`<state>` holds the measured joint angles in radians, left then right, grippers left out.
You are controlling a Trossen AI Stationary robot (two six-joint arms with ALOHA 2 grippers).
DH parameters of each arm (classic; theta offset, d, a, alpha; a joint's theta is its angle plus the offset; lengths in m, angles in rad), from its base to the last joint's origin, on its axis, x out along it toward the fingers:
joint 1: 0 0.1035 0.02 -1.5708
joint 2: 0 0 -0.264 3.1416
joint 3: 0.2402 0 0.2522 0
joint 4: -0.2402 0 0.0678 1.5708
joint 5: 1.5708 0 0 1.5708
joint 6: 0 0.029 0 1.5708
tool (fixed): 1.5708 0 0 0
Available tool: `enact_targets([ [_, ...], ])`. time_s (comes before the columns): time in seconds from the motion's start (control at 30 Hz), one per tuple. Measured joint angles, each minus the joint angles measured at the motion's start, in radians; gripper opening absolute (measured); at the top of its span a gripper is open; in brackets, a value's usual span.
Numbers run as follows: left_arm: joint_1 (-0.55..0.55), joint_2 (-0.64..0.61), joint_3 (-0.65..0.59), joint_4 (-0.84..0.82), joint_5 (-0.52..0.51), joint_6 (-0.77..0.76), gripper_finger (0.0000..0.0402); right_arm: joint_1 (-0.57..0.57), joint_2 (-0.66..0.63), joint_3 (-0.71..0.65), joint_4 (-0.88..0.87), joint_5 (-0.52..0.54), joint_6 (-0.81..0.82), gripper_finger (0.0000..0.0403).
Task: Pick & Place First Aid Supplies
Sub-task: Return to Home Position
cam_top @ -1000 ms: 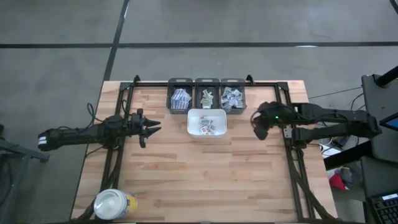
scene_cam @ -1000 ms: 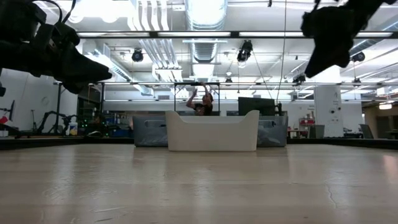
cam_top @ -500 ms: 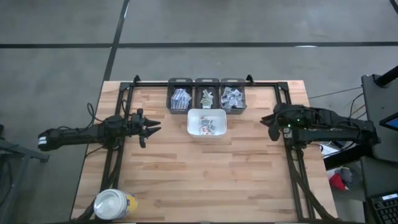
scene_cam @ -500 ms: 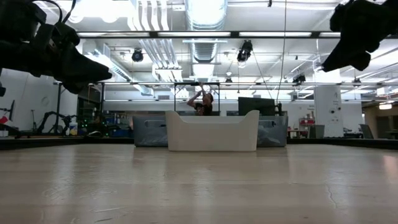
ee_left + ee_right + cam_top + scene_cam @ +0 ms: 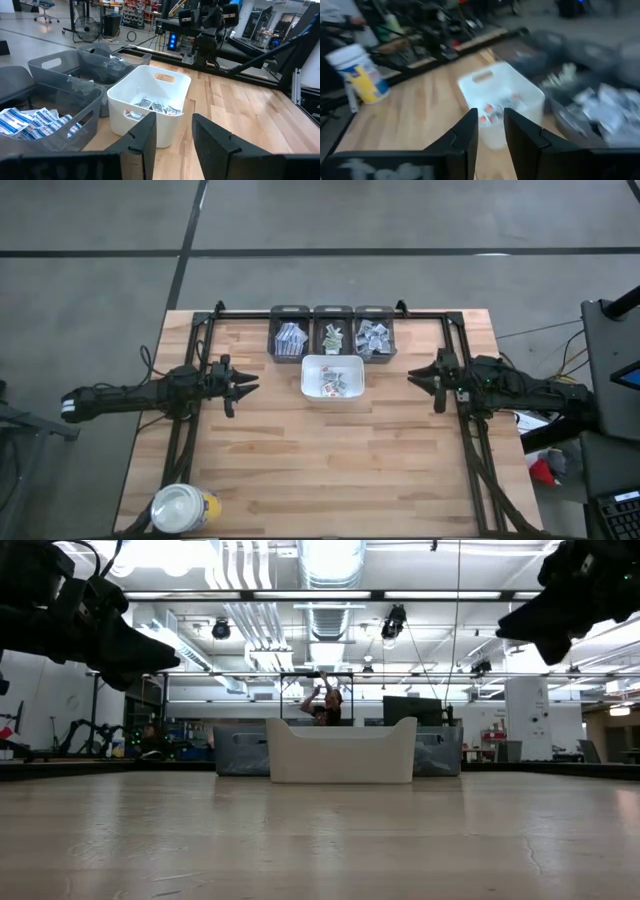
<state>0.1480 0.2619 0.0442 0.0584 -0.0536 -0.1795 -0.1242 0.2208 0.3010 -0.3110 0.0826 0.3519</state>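
Packets [image 5: 333,384] lay in two kinds of place when we looked from above: a few with red print in the white tray [image 5: 305,378] near the middle of the wooden surface [image 5: 330,470], the rest sorted into three dark bins [image 5: 289,309] that touched the tray's far side. The left fingers [image 5: 244,383] hung over the surface well left of the tray and pointed toward it. The right fingers [image 5: 420,376] faced them from the opposite side, also well clear. A yellow jar [image 5: 183,507] with a white lid stood at the near left corner.

From table height we saw only the tray's outer wall and the grey bins behind it. No packet showed there, and both arms sat dark in the upper corners. That view alone gave us a person [image 5: 325,703] far back in the room, arms raised.

The left wrist camera settled what the overhead one could not: its two fingers stood a little apart with nothing between them. It also showed blue-and-white packets in the nearest bin. The right wrist picture was smeared, yet its fingers too were slightly parted and empty, with tray, jar and bins beyond.
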Motion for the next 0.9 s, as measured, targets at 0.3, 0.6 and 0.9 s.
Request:
enact_targets([
  [0.3,0.0,0.0,0.0,0.0,0.0,0.0,0.012,0.0,-0.063,-0.134,0.132,-0.038,-0.069,0.007],
  [0.6,0.0,0.0,0.0,0.0,0.0,0.0,0.012,0.0,-0.138,-0.172,0.197,-0.038,-0.099,0.0077],
  [0.9,0.0,0.0,0.0,0.0,0.0,0.0,0.012,0.0,-0.216,-0.223,0.198,-0.038,-0.134,0.0091],
])
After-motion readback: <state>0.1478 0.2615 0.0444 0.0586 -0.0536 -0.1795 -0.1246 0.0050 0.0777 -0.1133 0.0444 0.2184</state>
